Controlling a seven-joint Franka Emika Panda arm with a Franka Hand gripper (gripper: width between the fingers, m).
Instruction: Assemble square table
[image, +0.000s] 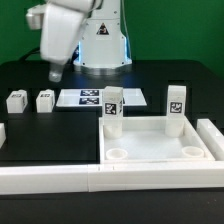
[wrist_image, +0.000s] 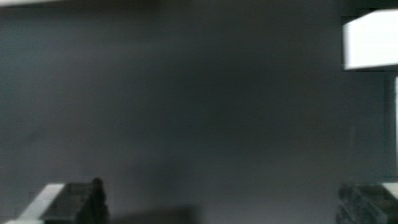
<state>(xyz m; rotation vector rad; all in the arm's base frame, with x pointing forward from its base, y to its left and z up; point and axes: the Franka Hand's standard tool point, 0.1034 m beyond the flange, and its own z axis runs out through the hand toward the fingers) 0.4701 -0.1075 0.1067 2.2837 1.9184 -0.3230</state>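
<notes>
The white square table top (image: 155, 143) lies at the exterior view's right, its raised rim facing up. Two tagged white legs stand upright in its far corners, one on the left (image: 113, 108) and one on the right (image: 176, 105). Two round sockets (image: 117, 153) in the near corners are bare. Two loose tagged legs (image: 16, 100) (image: 44, 100) lie on the black table at the left. My gripper (image: 55, 72) hangs above and behind them, open and empty. In the wrist view the gripper (wrist_image: 222, 195) shows dark fingers (wrist_image: 80, 200) wide apart over bare table, with a white part (wrist_image: 370, 45) at the edge.
The marker board (image: 98, 98) lies flat behind the table top. Long white border bars run along the front (image: 90, 180) and the right side (image: 210, 135). The robot base (image: 100, 45) stands at the back.
</notes>
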